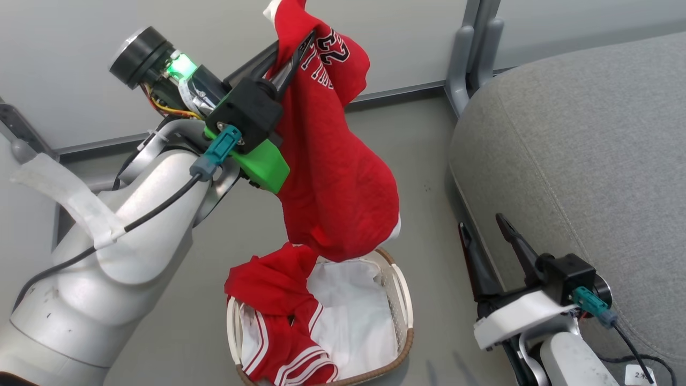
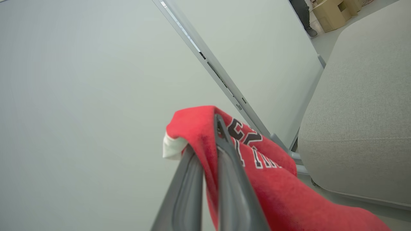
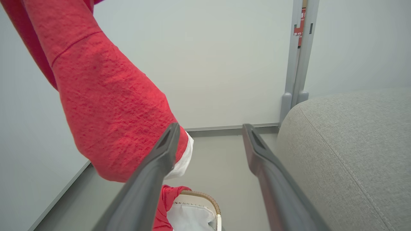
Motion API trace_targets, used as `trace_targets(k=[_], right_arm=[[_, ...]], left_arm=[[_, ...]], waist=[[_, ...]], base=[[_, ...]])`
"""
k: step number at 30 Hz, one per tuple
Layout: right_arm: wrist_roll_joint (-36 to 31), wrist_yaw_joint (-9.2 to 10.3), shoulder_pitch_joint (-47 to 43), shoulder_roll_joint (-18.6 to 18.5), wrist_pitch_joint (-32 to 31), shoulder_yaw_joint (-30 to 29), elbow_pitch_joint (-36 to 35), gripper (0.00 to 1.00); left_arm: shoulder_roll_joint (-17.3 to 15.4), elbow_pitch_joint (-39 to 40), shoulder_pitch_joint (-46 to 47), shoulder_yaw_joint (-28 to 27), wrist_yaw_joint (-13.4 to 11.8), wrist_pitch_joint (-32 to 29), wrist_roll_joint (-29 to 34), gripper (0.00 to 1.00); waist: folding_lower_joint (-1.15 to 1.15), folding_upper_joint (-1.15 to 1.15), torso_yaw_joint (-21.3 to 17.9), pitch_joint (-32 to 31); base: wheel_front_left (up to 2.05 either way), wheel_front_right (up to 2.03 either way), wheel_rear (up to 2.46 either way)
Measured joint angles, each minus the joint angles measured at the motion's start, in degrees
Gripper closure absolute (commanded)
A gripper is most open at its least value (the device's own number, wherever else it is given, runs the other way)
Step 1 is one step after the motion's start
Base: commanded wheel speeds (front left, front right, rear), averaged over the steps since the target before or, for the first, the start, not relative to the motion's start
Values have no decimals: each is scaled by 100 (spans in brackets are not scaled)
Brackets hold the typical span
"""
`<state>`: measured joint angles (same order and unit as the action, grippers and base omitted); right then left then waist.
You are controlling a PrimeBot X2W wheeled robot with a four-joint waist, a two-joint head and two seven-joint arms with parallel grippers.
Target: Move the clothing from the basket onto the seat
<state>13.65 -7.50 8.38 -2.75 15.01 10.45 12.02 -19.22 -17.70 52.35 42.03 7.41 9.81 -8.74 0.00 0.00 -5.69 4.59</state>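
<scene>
My left gripper (image 1: 300, 45) is raised high and shut on the top of the red jersey (image 1: 337, 177), whose lettering shows near the fingers (image 2: 224, 150). The jersey (image 3: 112, 102) hangs down with its hem just above the basket (image 1: 404, 300). The red shorts (image 1: 284, 327) with white stripes lie in the basket's left half, draped over its rim, on the white liner (image 1: 353, 316). My right gripper (image 1: 485, 230) stands open and empty, low beside the grey seat (image 1: 589, 150), right of the basket (image 3: 205, 197).
Pale partition panels (image 1: 80, 69) with a grey metal post (image 1: 471, 53) close off the back. Grey floor (image 1: 429, 171) lies between basket and seat. Cardboard boxes (image 2: 334, 12) and a person's foot (image 2: 310, 30) show far behind the seat (image 2: 359, 122).
</scene>
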Motion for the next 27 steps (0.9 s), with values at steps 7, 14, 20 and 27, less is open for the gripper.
trace_targets(k=[7, 14, 20, 27], right_arm=[[-121, 0, 550, -2, -1, 515, -123, 0], [-9, 0, 1049, 1, 0, 1452, -315, 0], [78, 0, 1321, -1, 0, 1916, -99, 0], [-116, 0, 1735, -1, 7, 1838, 558, 0]], left_arm=[[38, 87, 143, 60, 1, -47, -91, 100], [108, 35, 141, 121, -37, -224, -166, 100], [250, -1, 144, 199, -86, -446, -200, 100], [590, -104, 249, 307, -137, -597, -265, 100]], waist=[[0, 0, -16, -106], [0, 0, 16, -144], [0, 0, 55, -174], [0, 0, 175, -185]], base=[[0, 0, 0], [0, 0, 0], [0, 0, 0], [0, 0, 0]])
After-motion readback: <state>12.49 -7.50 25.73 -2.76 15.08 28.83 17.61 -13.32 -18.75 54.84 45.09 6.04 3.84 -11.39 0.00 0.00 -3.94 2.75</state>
